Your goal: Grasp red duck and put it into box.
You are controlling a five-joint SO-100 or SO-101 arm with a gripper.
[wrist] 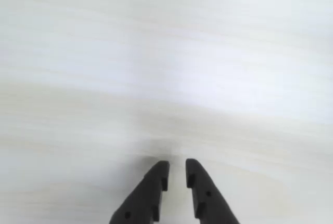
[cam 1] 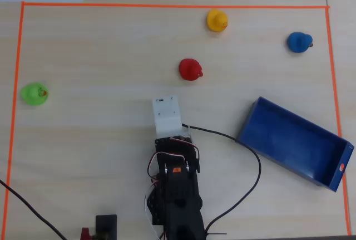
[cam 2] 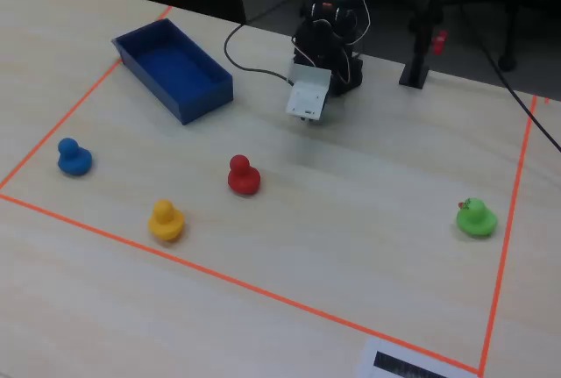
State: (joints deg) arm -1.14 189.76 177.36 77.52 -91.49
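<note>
Red duck (cam 1: 190, 69) standing free on the table (cam 1: 100, 156), at our tool's (wrist: 177, 174) 1 o'clock in the overhead view, fingers slightly parted, empty, box (cam 1: 295, 142) at 4 o'clock.

Black arm (cam 1: 177, 195), white wrist housing (cam 1: 167, 116)

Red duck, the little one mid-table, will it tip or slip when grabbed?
The small rounded red toy duck sits upright on a wide base, so it probably resists tipping. Its smooth, curved body may slip between the narrow tool tips. It looks light for its size.
</note>
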